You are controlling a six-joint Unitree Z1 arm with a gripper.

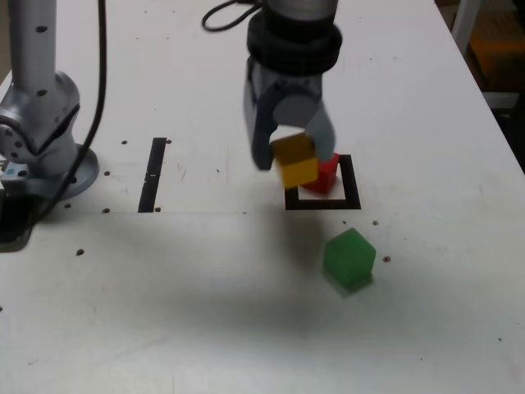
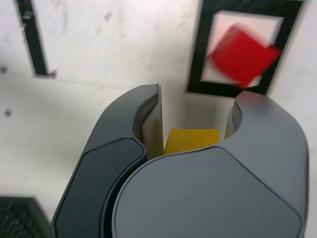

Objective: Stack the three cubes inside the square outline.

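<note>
Red cube (image 1: 326, 174) sat in the outline (image 1: 351, 190); the claw (image 1: 294, 158) gripped yellow (image 1: 295, 160) just beside it; green (image 1: 349, 258) waited outside.

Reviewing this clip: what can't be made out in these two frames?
- Red cube, exterior view: mostly hidden behind the yellow cube and end effector.
- Red cube, wrist view: motion-blurred, edges unclear.
- Green cube: outside the wrist view.
- Yellow cube, wrist view: only one face shows between the fingers.
</note>
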